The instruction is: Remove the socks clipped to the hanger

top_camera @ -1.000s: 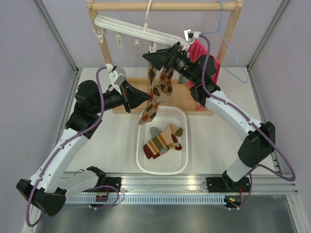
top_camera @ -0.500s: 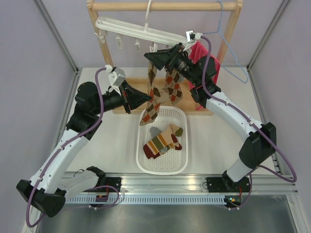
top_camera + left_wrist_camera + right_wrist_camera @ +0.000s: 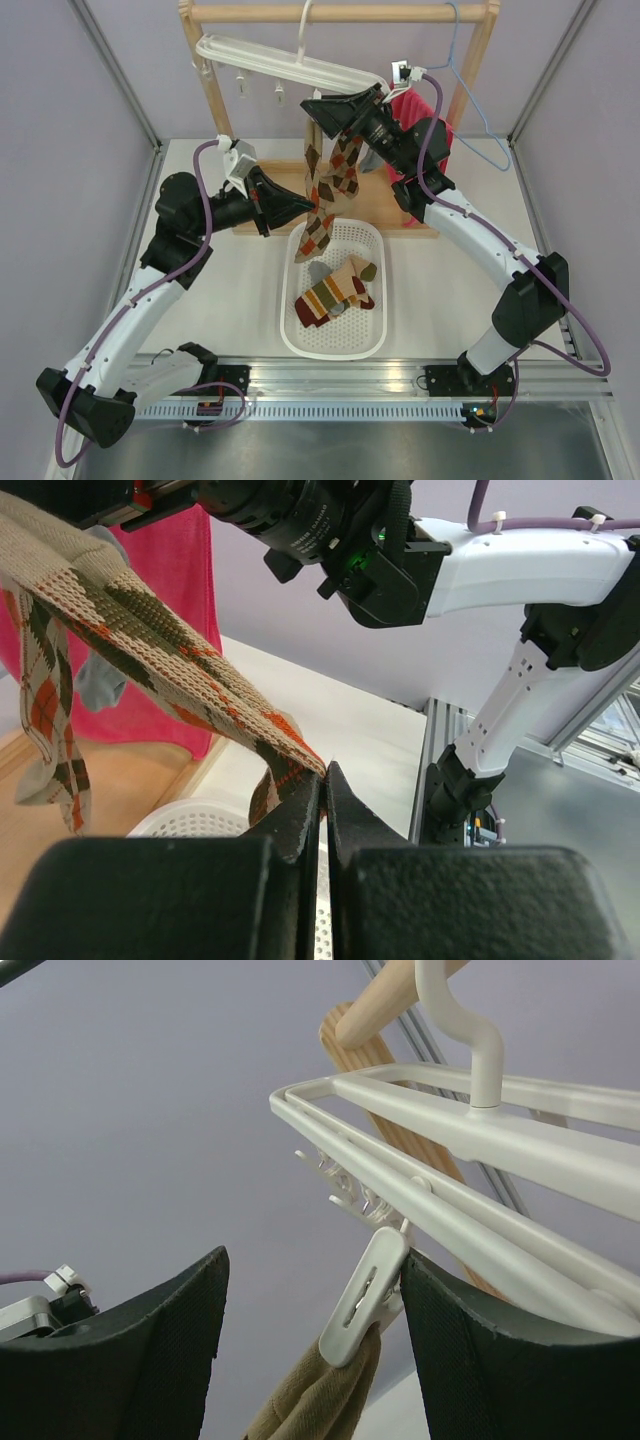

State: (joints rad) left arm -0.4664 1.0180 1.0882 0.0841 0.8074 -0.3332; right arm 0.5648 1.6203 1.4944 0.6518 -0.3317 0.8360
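The white hanger (image 3: 290, 66) hangs by its hook from a wooden rail; its frame also shows in the right wrist view (image 3: 500, 1145). An argyle sock pair (image 3: 330, 185) hangs from one white clip (image 3: 362, 1295). My left gripper (image 3: 308, 208) is shut on the lower part of an argyle sock (image 3: 200, 670). My right gripper (image 3: 325, 108) is open, its fingers either side of that clip; the right finger (image 3: 480, 1360) touches it. Striped and grey socks (image 3: 335, 288) lie in the basket.
A white perforated basket (image 3: 335, 345) stands on the table below the hanger. A pinkish-red towel (image 3: 405, 110) hangs behind my right arm, next to a thin blue wire hanger (image 3: 478, 100). The wooden rack's base (image 3: 250, 225) sits at the back.
My right gripper has barely moved, still at the clip. The left gripper has barely moved, and the socks have swung.
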